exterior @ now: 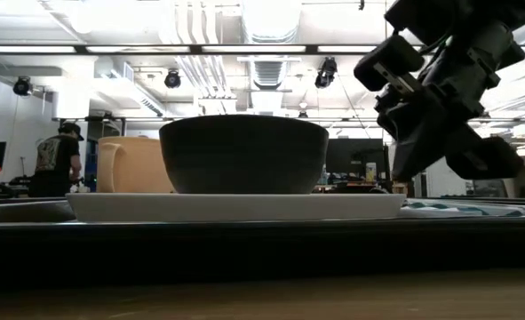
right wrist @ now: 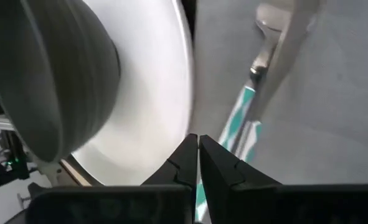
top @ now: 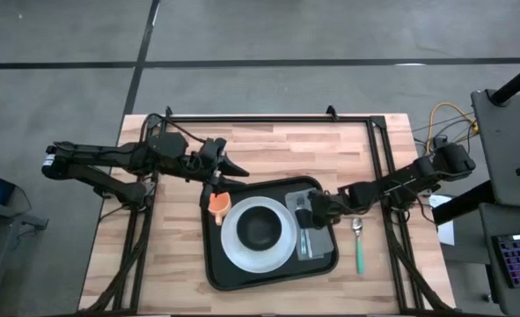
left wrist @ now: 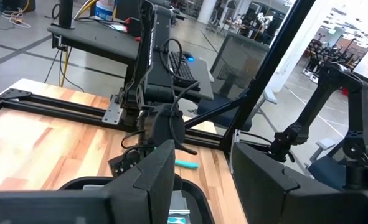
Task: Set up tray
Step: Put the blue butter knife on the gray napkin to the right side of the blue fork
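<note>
The right gripper (top: 311,210) hangs low over the right end of the tray (top: 242,277), its fingers (right wrist: 185,163) pressed together with nothing between them. Just beyond the fingertips, the right wrist view shows teal-and-white striped handles (right wrist: 238,121) lying on a grey napkin (right wrist: 333,99); they look like cutlery, though the ends are too blurred to say which pieces.

The tray sits on the table's (top: 295,145) near half, close to the front edge and a little right of centre. Inside it, a white plate (top: 242,251) fills the middle with a dark bowl (top: 259,228) standing on it. An orange mug (top: 218,206) sits in the tray's far left corner, just beside the plate. The napkin lies along the tray's right side, under the gripper.

Off the tray, a spoon (top: 358,242) with a green handle lies on the bare wood just to its right.

The left gripper (top: 230,165) hovers above the table just beyond the tray's far left corner, fingers (left wrist: 149,180) spread apart and holding nothing.
</note>
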